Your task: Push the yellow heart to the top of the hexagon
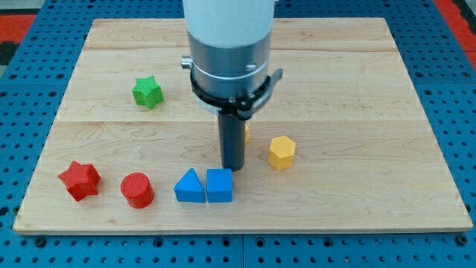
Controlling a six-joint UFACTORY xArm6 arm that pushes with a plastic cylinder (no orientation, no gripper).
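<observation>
Tip [233, 168] bare, gripping nothing, just above blue cube [219, 184]. Yellow heart [245, 132] mostly hidden behind rod, at 1 o'clock from tip. Yellow hexagon [282, 152] at 3 o'clock; heart at its 10 o'clock.

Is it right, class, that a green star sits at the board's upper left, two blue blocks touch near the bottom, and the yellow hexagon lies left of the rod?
One detail is wrong. In the camera view the yellow hexagon lies to the right of the rod, whose tip ends just above the two touching blue blocks. The green star is indeed at upper left.
</observation>
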